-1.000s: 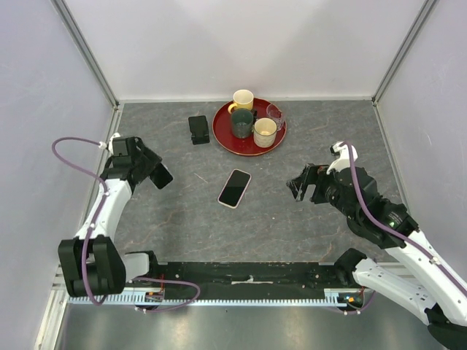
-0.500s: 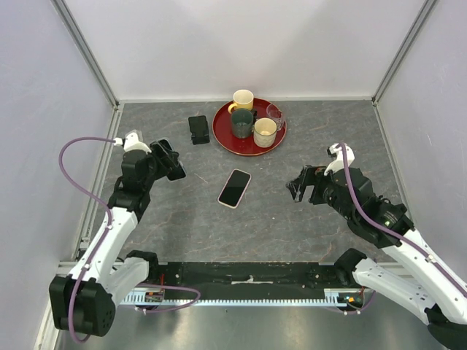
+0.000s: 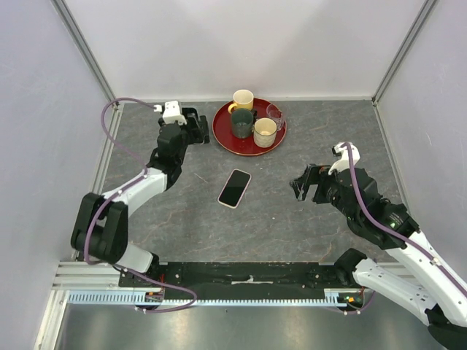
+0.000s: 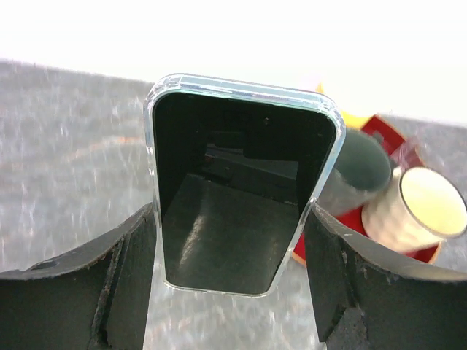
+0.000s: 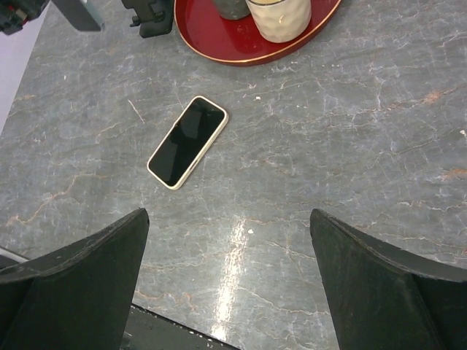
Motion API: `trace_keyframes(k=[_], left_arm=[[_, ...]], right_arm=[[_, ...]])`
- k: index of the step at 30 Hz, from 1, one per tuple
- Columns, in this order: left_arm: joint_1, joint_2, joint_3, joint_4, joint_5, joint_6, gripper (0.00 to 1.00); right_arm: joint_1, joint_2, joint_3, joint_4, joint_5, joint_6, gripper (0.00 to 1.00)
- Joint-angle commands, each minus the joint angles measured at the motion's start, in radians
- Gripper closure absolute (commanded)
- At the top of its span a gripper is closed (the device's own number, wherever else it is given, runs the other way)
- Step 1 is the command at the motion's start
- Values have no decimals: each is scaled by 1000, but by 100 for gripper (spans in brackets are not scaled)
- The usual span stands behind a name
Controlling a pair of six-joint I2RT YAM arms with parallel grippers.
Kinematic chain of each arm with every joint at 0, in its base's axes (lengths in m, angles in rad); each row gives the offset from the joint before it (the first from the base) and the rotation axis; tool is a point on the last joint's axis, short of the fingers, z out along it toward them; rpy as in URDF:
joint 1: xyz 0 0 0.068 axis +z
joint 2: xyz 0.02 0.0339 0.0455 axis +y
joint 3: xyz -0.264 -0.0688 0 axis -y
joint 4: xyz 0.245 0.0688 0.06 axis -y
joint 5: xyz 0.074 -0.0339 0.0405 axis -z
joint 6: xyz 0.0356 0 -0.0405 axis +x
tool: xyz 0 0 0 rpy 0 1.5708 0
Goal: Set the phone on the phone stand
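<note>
Overhead view of a grey, marble-veined desk (image 3: 292, 240) walled in by pale panels, with two white-and-black robot arms reaching in from the near edge. The phone (image 3: 234, 188), a slim handset with a dark glossy screen and a cream-pink case edge, lies flat and screen-up near the middle of the desk, turned on a diagonal and touched by neither arm. At the far side sits a round red tray (image 3: 244, 149) carrying a yellow mug (image 3: 243, 98), a dark grey-green mug (image 3: 241, 124), a cream mug (image 3: 265, 132) and a small clear glass (image 3: 275, 113). The black phone stand (image 5: 149, 14) is just left of the tray and well apart from the phone; the right wrist view cuts off its top. The left gripper (image 3: 192, 124) is stretched to the far left, right at the stand, and its fingers (image 4: 128, 277) are clamped on the long edges of a black slab (image 4: 237, 175) in a clear case, its dark face turned towards the wrist camera; whether the slab touches the stand cannot be told. The right gripper (image 3: 303, 187) hovers over the right side of the desk, its fingers spread wide apart with nothing between them, and the phone lies to its left
</note>
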Motion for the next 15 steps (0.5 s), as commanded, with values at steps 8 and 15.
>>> trace_keyframes(k=[8,15], left_arm=[[-13,254,214,385,-26,222,98],[-21,369,319,379,-112,198,98]], right_arm=[[0,95,112,-14,64,-42,2],[1,112,69,16,58,-40,2]])
